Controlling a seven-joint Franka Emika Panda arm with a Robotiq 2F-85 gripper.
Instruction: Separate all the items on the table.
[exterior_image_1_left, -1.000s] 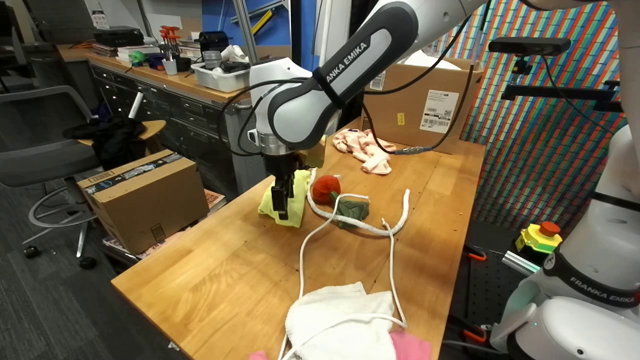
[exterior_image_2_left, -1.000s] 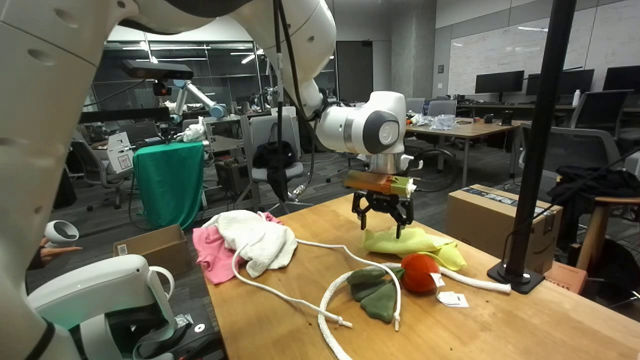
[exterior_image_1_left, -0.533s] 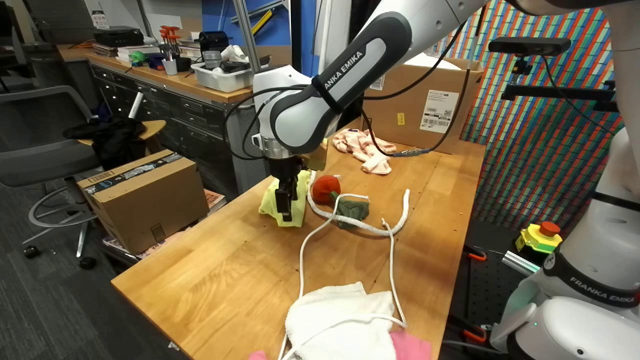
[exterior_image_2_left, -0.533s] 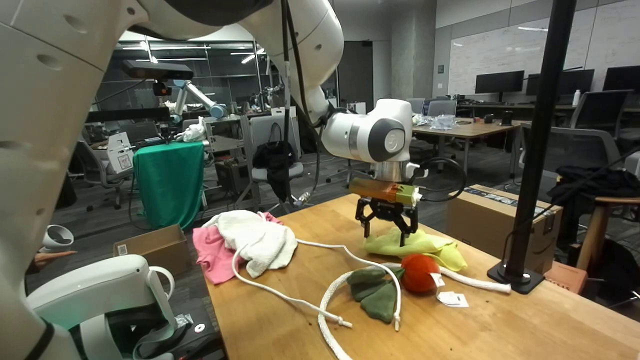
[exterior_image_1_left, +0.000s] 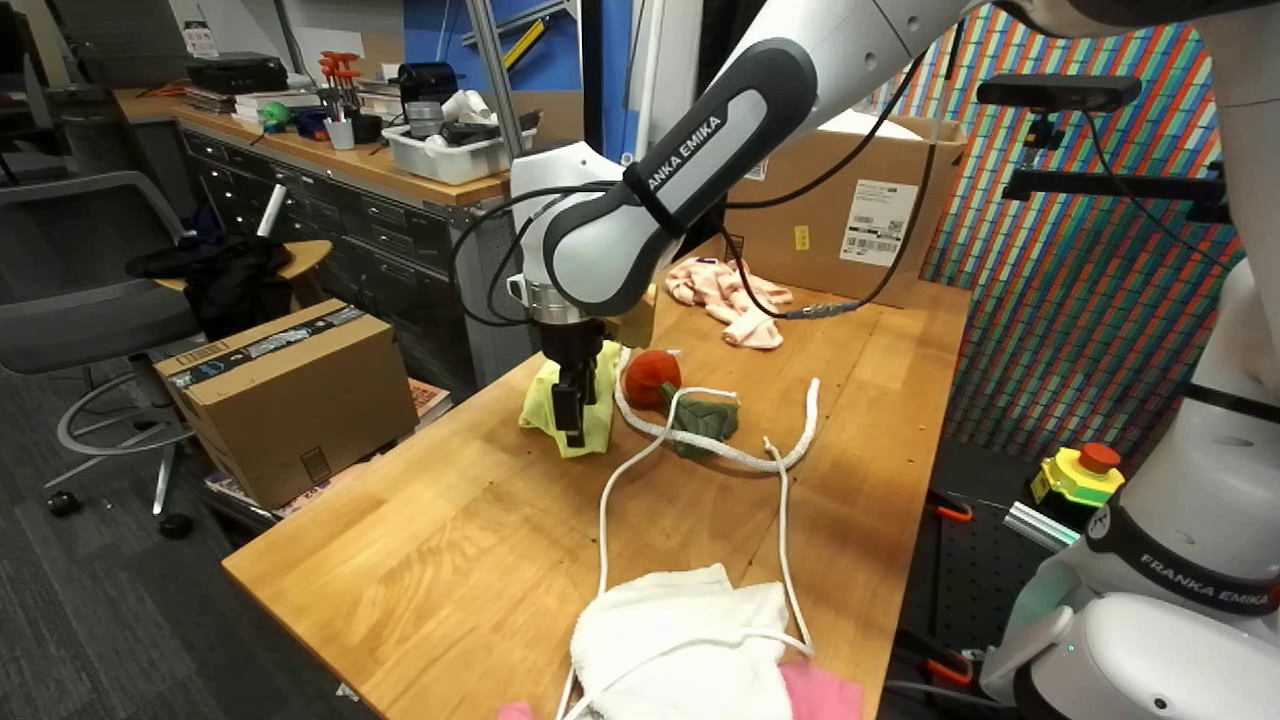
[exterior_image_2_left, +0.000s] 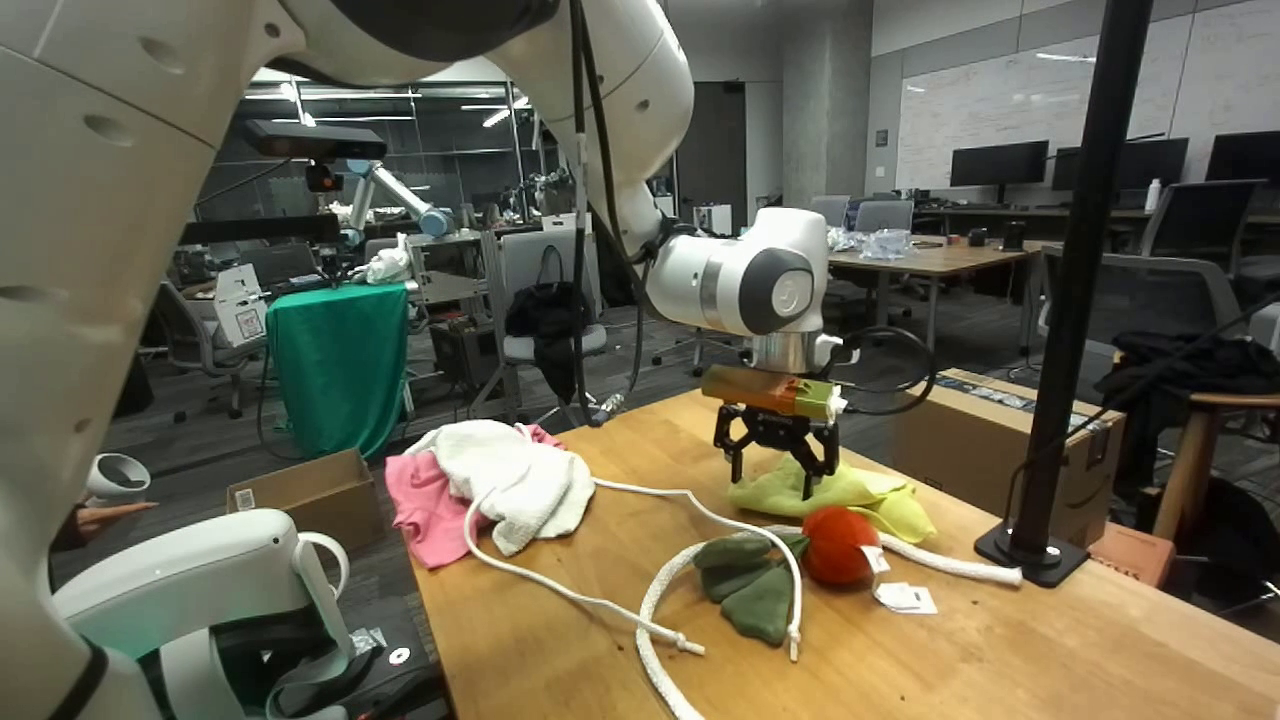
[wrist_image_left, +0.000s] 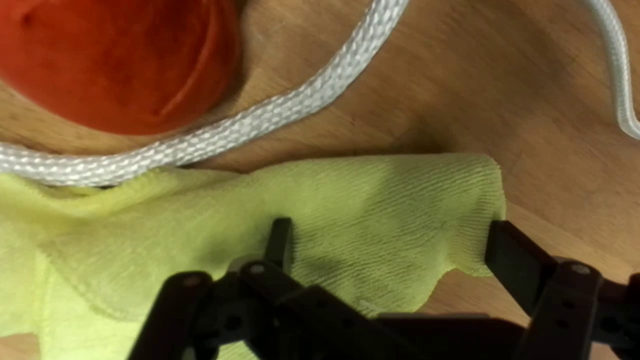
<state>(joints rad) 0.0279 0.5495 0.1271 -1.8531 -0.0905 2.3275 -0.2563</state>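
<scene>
An exterior view alone shows crumpled pinkish-beige cloth (exterior_image_1_left: 722, 300) mid-frame; folded yellow cloth (wrist_image_left: 235, 210) lies beneath the spread black claw (wrist_image_left: 391, 229).

Yellow cloth (wrist_image_left: 360, 200), rumpled; red ball (exterior_image_2_left: 837, 545); rope (wrist_image_left: 280, 112), curved between; green piece (exterior_image_2_left: 757, 605) beside ball; white cloth (exterior_image_2_left: 530, 480), heaped; pale-pink cloth (exterior_image_1_left: 715, 290), crumpled.

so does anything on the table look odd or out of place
Yes, a tangle: a thin white cord is draped across the white cloth and over the thick white rope and green object, odd when everything should lie apart. The white cloth sits heaped on a pink cloth. Nothing looks spilled.
</scene>
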